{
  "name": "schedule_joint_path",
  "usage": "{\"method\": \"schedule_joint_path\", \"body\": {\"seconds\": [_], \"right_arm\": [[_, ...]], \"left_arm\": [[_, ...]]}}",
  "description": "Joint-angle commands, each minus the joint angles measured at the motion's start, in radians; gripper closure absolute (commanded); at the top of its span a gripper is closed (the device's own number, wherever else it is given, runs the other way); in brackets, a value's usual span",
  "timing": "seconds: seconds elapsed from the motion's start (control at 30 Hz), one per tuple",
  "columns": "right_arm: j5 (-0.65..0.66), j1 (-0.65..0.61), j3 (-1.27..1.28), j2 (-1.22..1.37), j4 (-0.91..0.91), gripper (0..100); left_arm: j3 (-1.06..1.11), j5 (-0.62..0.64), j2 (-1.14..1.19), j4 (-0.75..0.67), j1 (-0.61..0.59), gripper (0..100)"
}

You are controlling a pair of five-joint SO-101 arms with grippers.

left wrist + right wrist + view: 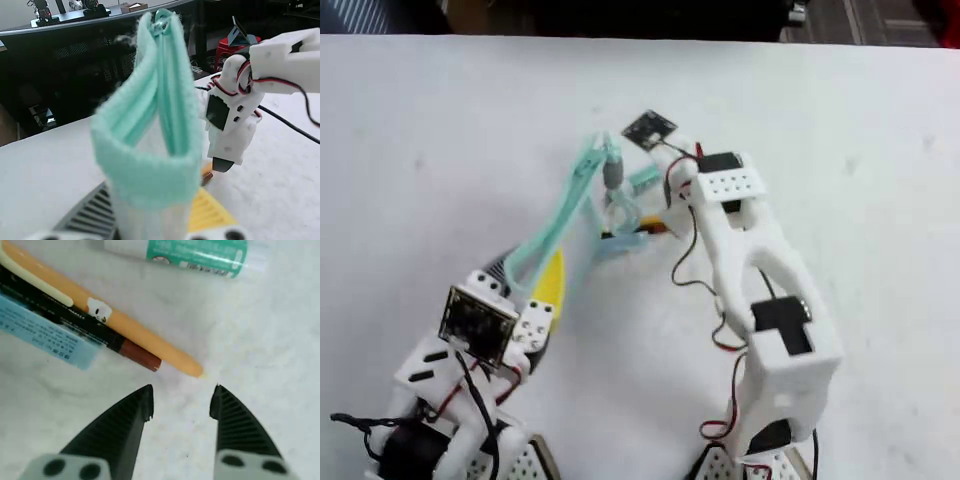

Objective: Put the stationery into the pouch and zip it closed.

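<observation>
Left tool (528, 272) is clamped on the teal pouch (150, 150), which is raised near the orange pen (125, 325). Right tool (182, 400) stands apart over the counter (260, 330), just short of the pen's tip. Dark pencil (75, 322) touches the pen.

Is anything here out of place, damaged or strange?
Nothing is spilled or damaged. The left hand holds the pouch upright with its mouth gaping, and the pens lie outside it, below the open right hand.
</observation>
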Motion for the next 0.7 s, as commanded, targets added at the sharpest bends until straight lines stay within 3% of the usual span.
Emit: {"method": "schedule_joint_path", "body": {"seconds": [0.0, 0.17, 0.3, 0.53, 0.67], "right_arm": [[0.009, 0.004, -0.006, 0.013, -0.059, 81.7], [0.025, -0.004, -0.008, 0.030, -0.102, 81.3], [0.147, -0.036, 0.000, 0.035, -0.094, 81.5], [0.221, -0.091, -0.029, 0.125, -0.111, 81.6], [0.265, -0.094, -0.066, 0.145, -0.077, 91.5]], "left_arm": [[-0.005, -0.008, -0.013, -0.009, -0.005, 98], [0.005, -0.008, -0.013, -0.012, -0.002, 98], [0.006, -0.008, -0.013, -0.017, -0.002, 98], [0.006, -0.008, -0.013, -0.015, -0.002, 98], [0.006, -0.008, -0.013, -0.015, -0.002, 98]]}}
